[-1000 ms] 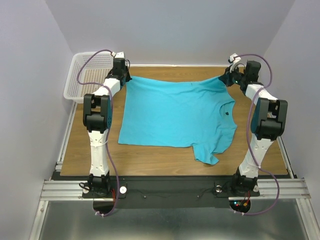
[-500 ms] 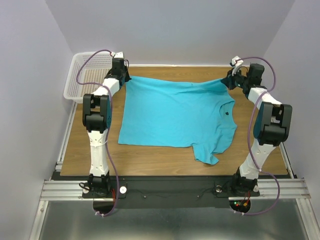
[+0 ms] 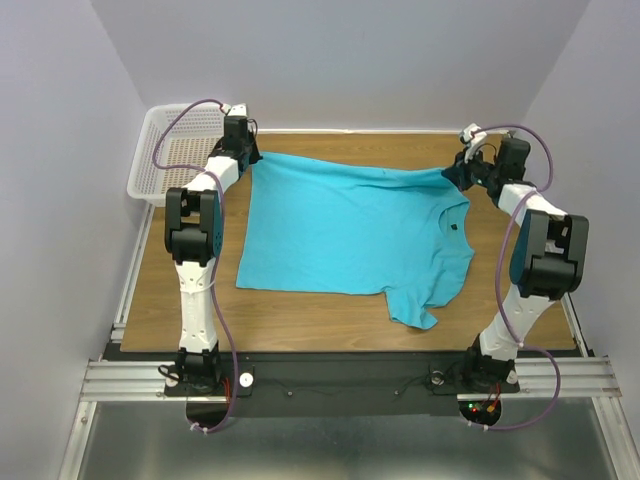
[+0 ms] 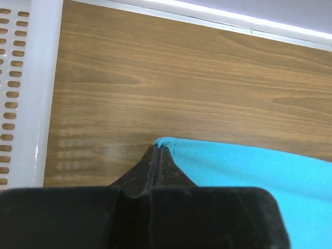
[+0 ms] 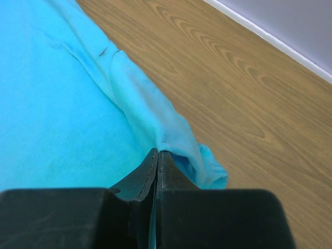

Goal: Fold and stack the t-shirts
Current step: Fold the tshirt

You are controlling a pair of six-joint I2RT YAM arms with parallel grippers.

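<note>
— What is the cloth like, and where is it?

— The t-shirt point(image 3: 350, 235) is plain turquoise, soft and matte. It lies spread nearly flat over the middle of the table point(image 3: 300, 320), hem toward the left and neck toward the right. A small dark mark point(image 3: 452, 228) sits by the neckline. The near sleeve point(image 3: 415, 308) lies flat, pointing toward the arms' bases. Near the far right corner the fabric rises into a rumpled ridge.

— And the grippers?

— The left gripper point(image 3: 247, 160) has its black fingers pressed flat together, no gap between them, on the far left corner of the hem. In its wrist view the stitched edge of that corner shows just beside the tips. The right gripper point(image 3: 455, 176) is clamped the same way on the far right part of the shirt, where the ridge of cloth runs straight into its tips and a bunch of fabric hangs just beside them.

— What else is around?

— A white plastic basket point(image 3: 175, 150) with slotted mesh walls stands at the table's far left corner, just beside the left gripper and apart from the shirt. The tabletop is brown wood grain, faintly glossy, and pale walls close it in on three sides.
</note>
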